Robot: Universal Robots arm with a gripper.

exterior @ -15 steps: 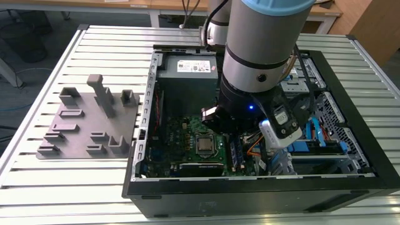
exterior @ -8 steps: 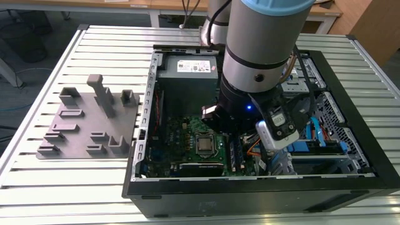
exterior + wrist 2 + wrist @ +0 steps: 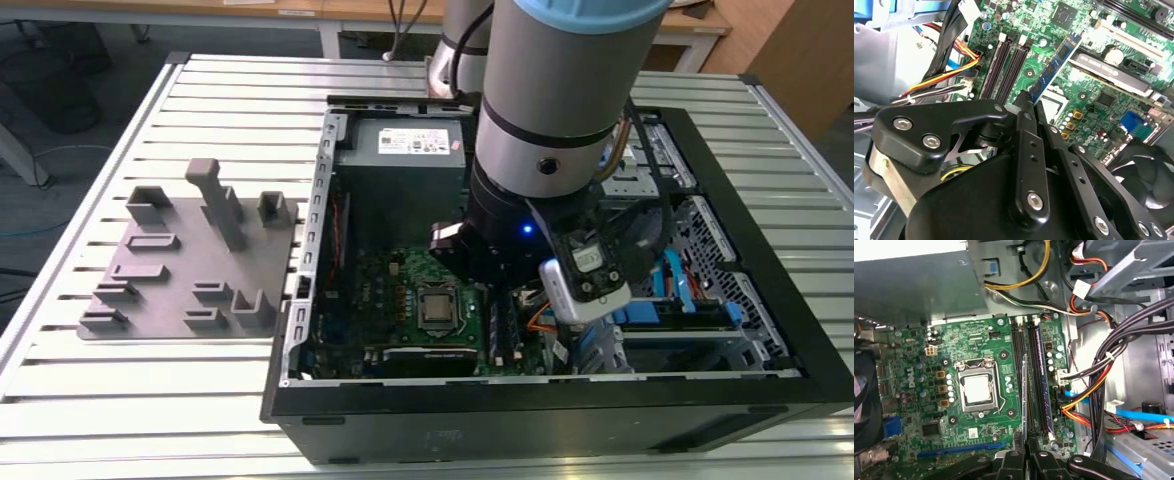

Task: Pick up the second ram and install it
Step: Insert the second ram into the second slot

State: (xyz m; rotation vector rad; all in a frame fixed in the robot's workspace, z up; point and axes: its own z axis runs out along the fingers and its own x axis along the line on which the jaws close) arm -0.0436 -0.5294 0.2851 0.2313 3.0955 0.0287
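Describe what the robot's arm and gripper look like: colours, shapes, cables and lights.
The arm is a thick silver-grey cylinder with a pale blue cap on top and a black wrist section showing a small blue light. A white and black camera unit sits at the wrist. The gripper is matte black, with bolted linkage bars and silver screw heads.

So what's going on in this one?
The arm has reached into an open PC case on a slatted table. Its gripper is shut on the ram, holding the stick over the motherboard beside the CPU socket, close to the memory slots. One stick already sits in a slot. The grey holder on the table beside the case has no sticks in it.
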